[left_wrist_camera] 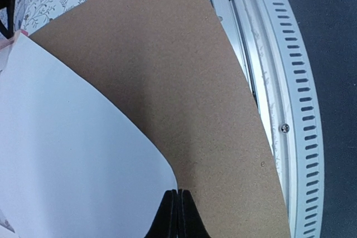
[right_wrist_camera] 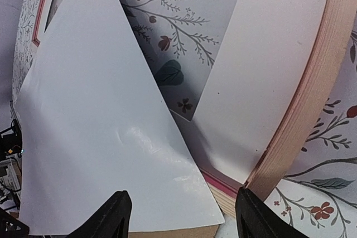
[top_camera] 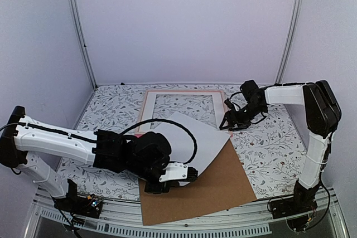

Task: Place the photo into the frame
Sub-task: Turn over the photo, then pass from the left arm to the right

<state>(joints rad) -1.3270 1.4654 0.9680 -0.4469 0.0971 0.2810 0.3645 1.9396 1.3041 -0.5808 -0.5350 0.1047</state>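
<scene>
**A:** So where's the photo (top_camera: pixel 189 137) right now?

**B:** White back up, skewed across the frame's 6 o'clock rail. Its far tip is over the frame's opening and its near part over the board (top_camera: pixel 217 185). It isn't seated yet. The frame (top_camera: pixel 184 90) lies toward 12 o'clock on the table (top_camera: pixel 268 149), the board toward 6.

**A:** And the left claw (top_camera: pixel 181 174)?

**B:** Clenched on the photo's 6 o'clock corner, with the sheet bowing up off the board. I'd say it pinches a corner because that's the only way to lift and steer a thin, floppy print.

**A:** The right claw (top_camera: pixel 228 122)?

**B:** Spread wide and gripping nothing, low at the frame's 4 o'clock corner. Its wrist view shows the photo's corner and the frame's corner between its fingers.

**A:** Why park there?

**B:** My guess is to pin the frame, or to catch that corner of the photo as it swings square
</scene>
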